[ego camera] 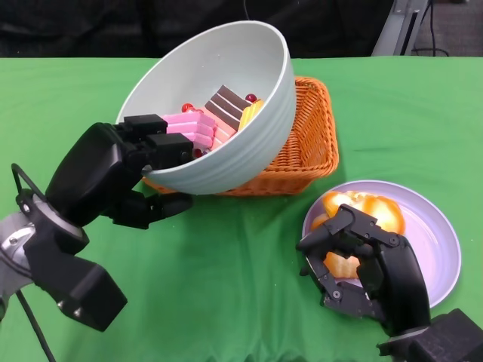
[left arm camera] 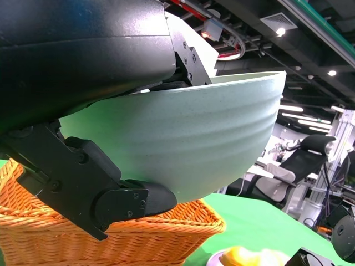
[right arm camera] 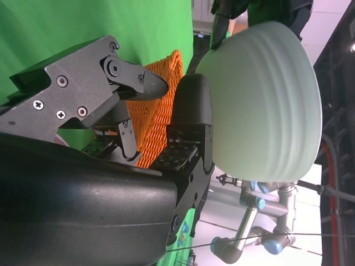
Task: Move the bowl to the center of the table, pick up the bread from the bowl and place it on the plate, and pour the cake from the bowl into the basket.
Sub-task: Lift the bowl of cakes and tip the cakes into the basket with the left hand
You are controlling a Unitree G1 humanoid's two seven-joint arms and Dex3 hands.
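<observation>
Bowl [ego camera: 226, 113], pale green with ribbed sides, tilts above the orange wicker basket [ego camera: 313, 143] at 12 o'clock on the green desk [ego camera: 226, 286]. Left hand [ego camera: 132, 170] grips its near rim, fingers [ego camera: 162, 143] clamped over the edge. Inside lies cake [ego camera: 207, 121]: pink slices, a brown-striped piece, red berries. At 4 o'clock, golden bread [ego camera: 362, 211] sits on the lilac plate [ego camera: 438, 241], right hand [ego camera: 362, 260] hovering above it, not touching. No writing is readable.
</observation>
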